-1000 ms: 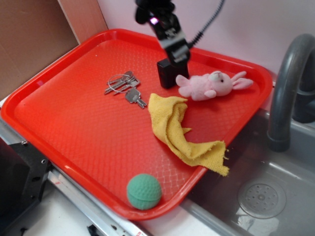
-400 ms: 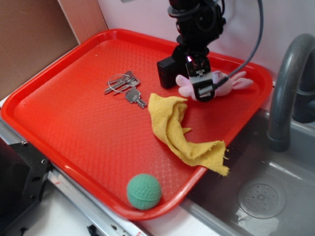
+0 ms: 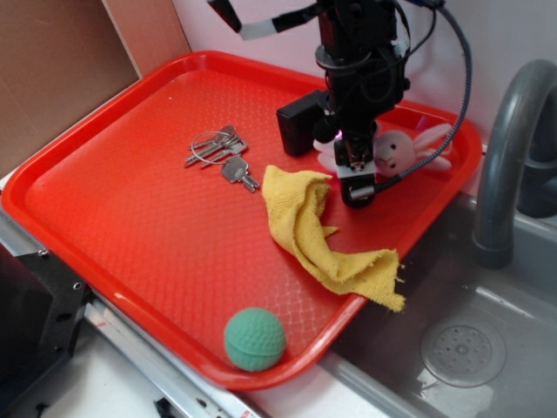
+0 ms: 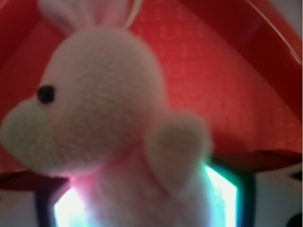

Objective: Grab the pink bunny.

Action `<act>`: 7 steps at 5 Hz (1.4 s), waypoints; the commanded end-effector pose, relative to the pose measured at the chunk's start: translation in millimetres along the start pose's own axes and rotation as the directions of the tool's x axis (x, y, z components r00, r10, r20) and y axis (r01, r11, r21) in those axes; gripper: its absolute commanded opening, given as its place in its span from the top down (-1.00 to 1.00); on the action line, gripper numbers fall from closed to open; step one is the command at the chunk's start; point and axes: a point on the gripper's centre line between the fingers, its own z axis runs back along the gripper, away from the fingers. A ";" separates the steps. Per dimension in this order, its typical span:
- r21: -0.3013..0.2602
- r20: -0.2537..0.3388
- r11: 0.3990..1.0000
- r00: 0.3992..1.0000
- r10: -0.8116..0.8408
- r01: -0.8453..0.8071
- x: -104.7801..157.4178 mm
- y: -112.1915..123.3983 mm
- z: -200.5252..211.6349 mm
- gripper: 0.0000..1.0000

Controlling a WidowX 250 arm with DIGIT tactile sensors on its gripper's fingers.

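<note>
The pink bunny (image 3: 397, 150) lies on its side at the far right of the red tray (image 3: 130, 209), head and ears to the right. My gripper (image 3: 356, 171) has come down over its body and hides most of the body in the exterior view. In the wrist view the bunny (image 4: 104, 104) fills the frame, with its whitish face and dark eye at the left. Its body sits between my two fingers, which stand wide apart on either side. The gripper (image 4: 147, 203) is open around the bunny's body, and I cannot tell whether the fingers touch it.
A black box (image 3: 296, 126) stands just left of the gripper. A yellow cloth (image 3: 313, 226) lies in front of it and hangs over the tray edge. Keys (image 3: 218, 152) lie at tray centre, a green ball (image 3: 255, 339) at the front. A grey faucet (image 3: 505, 157) and sink (image 3: 461, 348) are at the right.
My gripper moved right from above the black box to the bunny and came down over its body. The bunny has shifted and rolled a little.
</note>
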 end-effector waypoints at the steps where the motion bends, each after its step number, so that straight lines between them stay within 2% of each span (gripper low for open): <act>1: -0.077 0.080 0.996 0.996 0.040 -0.034 -1.0 -6.9 36.6 1.00; 2: -0.071 0.055 0.984 0.984 0.168 -0.164 -28.7 0.4 85.5 1.00; 3: -0.102 -0.020 0.958 0.963 0.267 -0.268 -66.6 -0.1 135.4 1.00; 4: -0.047 -0.043 0.945 0.946 0.322 -0.324 -105.6 -21.6 185.6 1.00; 5: -0.054 -0.029 0.909 0.911 0.412 -0.413 -148.0 -42.8 224.8 1.00; 6: -0.123 -0.052 0.898 0.906 0.420 -0.423 -159.3 -39.7 218.8 1.00; 7: -0.082 -0.106 0.873 0.875 0.472 -0.481 -155.3 -32.8 212.5 1.00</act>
